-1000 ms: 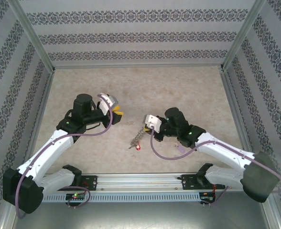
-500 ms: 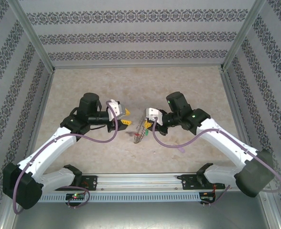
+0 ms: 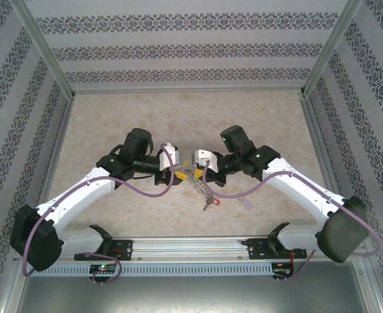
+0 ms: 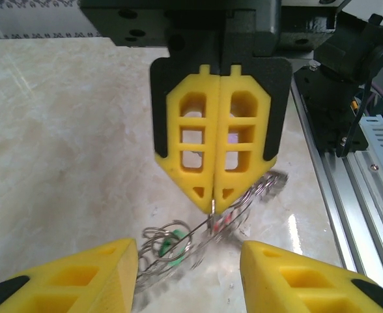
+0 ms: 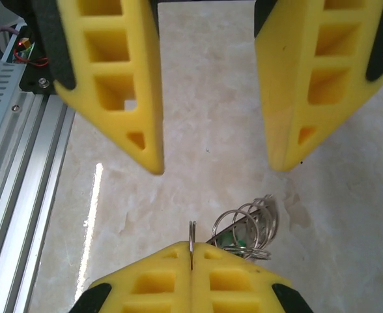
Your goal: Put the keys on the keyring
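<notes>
At centre frame, the right end effector (image 3: 191, 169) was clamped shut on the rim of the keyring (image 3: 202, 185), which slanted toward lower centre, keys (image 3: 215, 203) at its low end; left end effector (image 3: 178, 175) faced it, spread open

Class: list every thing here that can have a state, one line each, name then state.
Left gripper, jaws open.
Right gripper, jaws shut on the keyring's edge.
Keyring, hanging from the right gripper.
Green-tagged key, among the keyring's loops.
Red-tagged key, dangling at the keyring's free end.
Lilac-tagged key, loose on the table.
</notes>
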`<action>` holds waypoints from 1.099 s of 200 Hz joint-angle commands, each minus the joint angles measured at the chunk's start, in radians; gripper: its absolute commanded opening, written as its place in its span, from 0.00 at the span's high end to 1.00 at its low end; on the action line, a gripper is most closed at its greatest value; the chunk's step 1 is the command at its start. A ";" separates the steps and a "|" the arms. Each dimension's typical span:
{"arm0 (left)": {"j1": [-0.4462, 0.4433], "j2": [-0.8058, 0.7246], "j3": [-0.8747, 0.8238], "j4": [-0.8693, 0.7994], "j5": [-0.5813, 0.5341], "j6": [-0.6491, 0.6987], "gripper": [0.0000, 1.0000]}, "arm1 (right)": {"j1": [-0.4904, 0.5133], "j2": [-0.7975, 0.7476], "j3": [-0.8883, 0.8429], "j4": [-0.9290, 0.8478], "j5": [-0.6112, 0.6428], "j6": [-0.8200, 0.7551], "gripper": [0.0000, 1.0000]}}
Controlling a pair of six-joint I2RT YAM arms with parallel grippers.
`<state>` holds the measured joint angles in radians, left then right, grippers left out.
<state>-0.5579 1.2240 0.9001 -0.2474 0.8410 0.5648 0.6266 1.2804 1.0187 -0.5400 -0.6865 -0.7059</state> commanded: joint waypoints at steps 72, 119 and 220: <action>-0.046 0.037 -0.028 0.096 0.024 -0.001 0.57 | 0.010 0.014 0.017 0.088 -0.022 0.056 1.00; -0.050 0.034 -0.064 0.160 -0.013 -0.028 0.59 | 0.010 0.010 0.000 0.115 -0.037 0.080 1.00; -0.051 0.040 -0.065 0.174 -0.037 -0.039 0.79 | 0.018 0.007 0.003 0.108 -0.041 0.084 1.00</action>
<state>-0.5964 1.2560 0.8413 -0.1093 0.8097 0.5289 0.6312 1.2911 1.0180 -0.4522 -0.6823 -0.6304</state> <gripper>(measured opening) 0.265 0.059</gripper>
